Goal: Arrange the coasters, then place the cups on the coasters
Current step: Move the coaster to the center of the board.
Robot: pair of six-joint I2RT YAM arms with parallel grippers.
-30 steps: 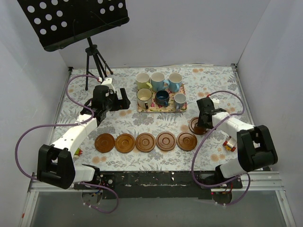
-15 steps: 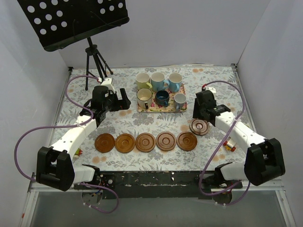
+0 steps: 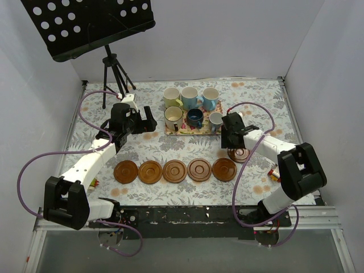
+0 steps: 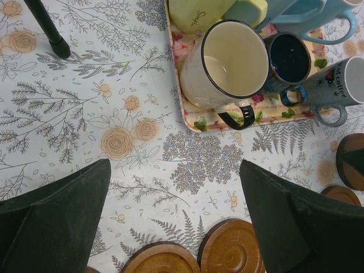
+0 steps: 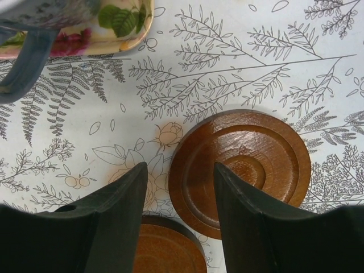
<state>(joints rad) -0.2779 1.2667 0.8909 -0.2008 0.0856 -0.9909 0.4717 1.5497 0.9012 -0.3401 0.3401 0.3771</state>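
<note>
Across the near bench (image 3: pixel 187 196), five coasters (image 3: pixel 175 170) lie in a left-to-right row; a sixth (image 5: pixel 242 170) sits flat just behind its right end, under the open right jaws. Six cups (image 3: pixel 189 96) stand upright on a floral tray (image 4: pixel 196 123), the yellow-green one (image 4: pixel 199 14) lettered "Simpl…", the grey one (image 4: pixel 341 79) also lettered. Empty, the left jaws hang wide open.

Coasters (image 3: pixel 174 170): reddish-brown wood, concentric ring grooves, glossy. Cups (image 3: pixel 195 117): one pale yellow-green, two light blue, one cream with dark rim and handle, one dark blue, one grey-blue with dark lettering. Tray (image 4: pixel 177 48): cream, pink roses, green leaves. Bench (image 3: pixel 142 151): white cloth, grey fern line-drawings, orange roses.
</note>
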